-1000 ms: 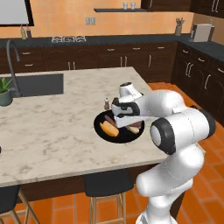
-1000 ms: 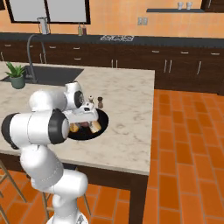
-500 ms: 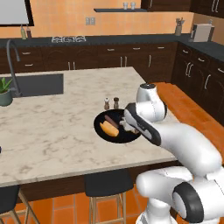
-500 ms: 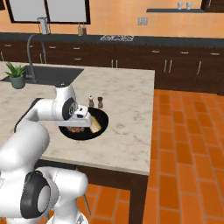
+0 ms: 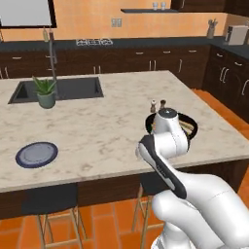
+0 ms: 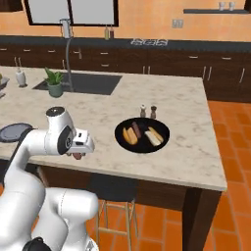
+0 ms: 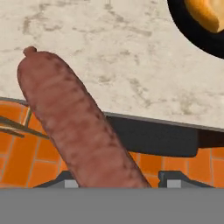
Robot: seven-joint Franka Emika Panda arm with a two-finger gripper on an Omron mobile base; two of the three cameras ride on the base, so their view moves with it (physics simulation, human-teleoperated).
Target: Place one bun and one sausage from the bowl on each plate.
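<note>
My gripper (image 7: 120, 181) is shut on a reddish-brown sausage (image 7: 74, 127) that slants up between its fingertips, over the counter's front edge. In the right base view the gripper (image 6: 78, 153) hangs left of the black bowl (image 6: 164, 139) with the sausage (image 6: 77, 156) under it. The bowl holds an orange bun (image 6: 129, 136), a second sausage (image 6: 136, 130) and a paler bun (image 6: 154, 136). A corner of the bowl (image 7: 192, 33) with the orange bun (image 7: 203, 13) shows in the hand view. The grey-blue plate (image 5: 36, 154) lies far left on the counter, partly behind my arm in the right base view (image 6: 13, 131).
Salt and pepper shakers (image 6: 147, 112) stand just behind the bowl. A potted plant (image 5: 45, 92) sits by the sink (image 5: 73, 88) with its tall faucet. Stools (image 6: 115, 188) stand under the counter's front edge, above the orange tile floor.
The base has driven, so both base views have shifted. The arm has lifted one sausage out of the bowl and swung it left toward the counter's front edge.
</note>
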